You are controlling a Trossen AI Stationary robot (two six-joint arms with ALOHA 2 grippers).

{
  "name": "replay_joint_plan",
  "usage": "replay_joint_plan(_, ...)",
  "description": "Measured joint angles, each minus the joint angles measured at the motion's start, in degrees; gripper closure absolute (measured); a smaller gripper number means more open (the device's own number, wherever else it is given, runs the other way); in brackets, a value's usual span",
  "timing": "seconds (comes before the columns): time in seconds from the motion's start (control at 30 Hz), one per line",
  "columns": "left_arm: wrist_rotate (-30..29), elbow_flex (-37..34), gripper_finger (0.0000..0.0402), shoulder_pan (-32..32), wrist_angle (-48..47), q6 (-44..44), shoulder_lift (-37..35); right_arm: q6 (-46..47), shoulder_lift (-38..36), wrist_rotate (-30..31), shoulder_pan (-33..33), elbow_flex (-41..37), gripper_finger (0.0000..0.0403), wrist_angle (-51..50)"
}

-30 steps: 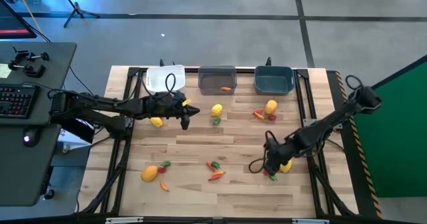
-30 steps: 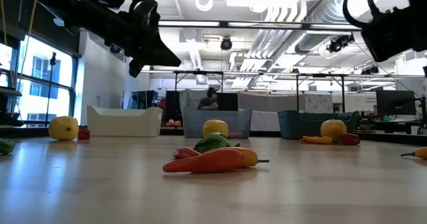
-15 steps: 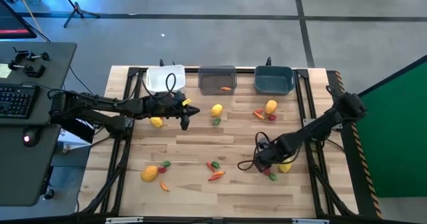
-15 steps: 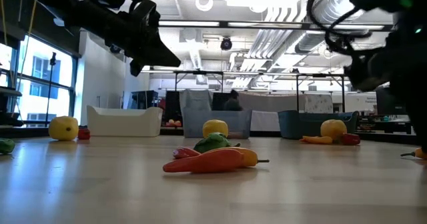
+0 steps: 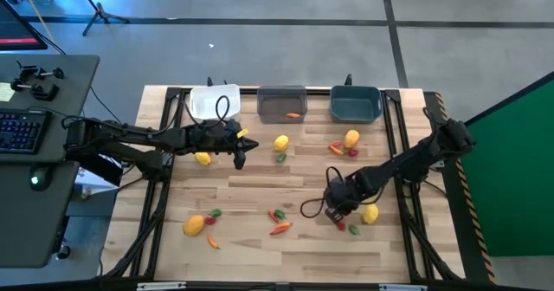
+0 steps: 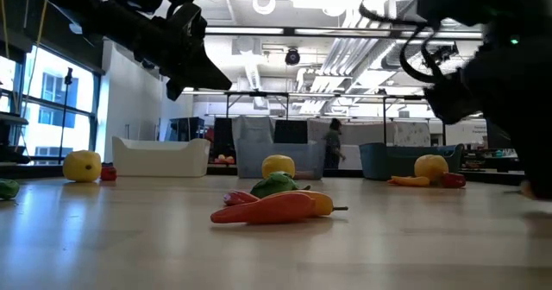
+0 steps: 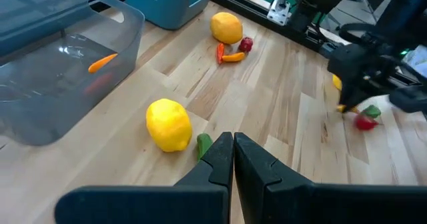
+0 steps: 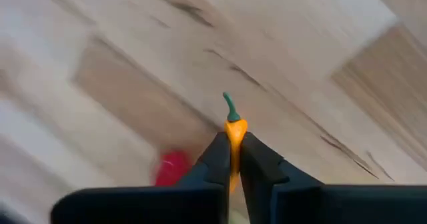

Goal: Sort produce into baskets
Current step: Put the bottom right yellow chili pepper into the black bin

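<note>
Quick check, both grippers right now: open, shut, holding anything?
Left gripper: shut, holding nothing, raised over the table beside the white bin.
Right gripper: shut on a small orange pepper with a green stem.

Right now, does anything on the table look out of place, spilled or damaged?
Nothing stands out. Produce lies scattered on the table, as expected mid-sort; only the grey bin holds a piece, an orange carrot shape. The right gripper pinches a small orange pepper.

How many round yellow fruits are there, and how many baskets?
Round yellow fruits: 5
Baskets: 3
Total: 8
</note>
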Motion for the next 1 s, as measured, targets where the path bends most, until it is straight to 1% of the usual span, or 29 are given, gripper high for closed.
replay_joint_plan(0.1, -0.01, 0.00, 0.0401, 0.00, -0.06, -0.09, 0.00, -0.99, -1.59, -0.83, -2.11, -0.04, 0.0386, 3.70)
replay_joint_plan(0.17, 0.00, 0.00, 0.0401, 0.00, -0.05, -0.11, 0.00, -1.05, -3.19, 0.26, -3.51, -0.04, 0.0385, 6.98)
replay_joint_plan(0.23, 0.00, 0.00, 0.0401, 0.00, -0.09, -0.11, 0.00, -1.32, -4.79, 3.08, -4.94, -0.04, 0.0390, 11.02)
replay_joint_plan(0.37, 0.00, 0.00, 0.0401, 0.04, -0.07, 0.73, 0.00, -2.58, -7.97, 11.40, -8.81, -0.03, 0.0399, 18.15)
replay_joint_plan(0.47, -0.02, 0.02, 0.0401, 0.04, -0.09, 1.33, 0.00, -6.54, -9.06, 16.95, -12.85, -0.04, 0.0398, 24.50)
replay_joint_plan(0.57, -0.02, 0.02, 0.0401, 0.02, -0.09, 0.50, 0.00, -11.65, -9.09, 19.65, -17.80, -0.04, 0.0398, 31.64)
replay_joint_plan(0.77, -0.14, 0.02, 0.0401, 0.02, -0.72, 1.51, 0.00, -19.13, -6.85, 20.95, -28.49, 0.27, 0.0398, 45.63)
replay_joint_plan(0.83, -0.31, 0.02, 0.0401, 0.04, -0.73, 1.46, 0.00, -22.79, -6.01, 20.54, -31.86, 2.28, 0.0398, 45.80)
replay_joint_plan(0.9, -0.35, 0.02, 0.0401, 0.13, -0.56, 0.70, 0.00, -27.06, -4.56, 18.60, -35.08, 5.18, 0.0398, 45.19)
replay_joint_plan(1.0, -1.25, 0.04, 0.0402, 0.28, -0.55, 0.57, 0.00, -33.21, -1.56, 15.94, -39.64, 10.74, 0.0398, 39.97)
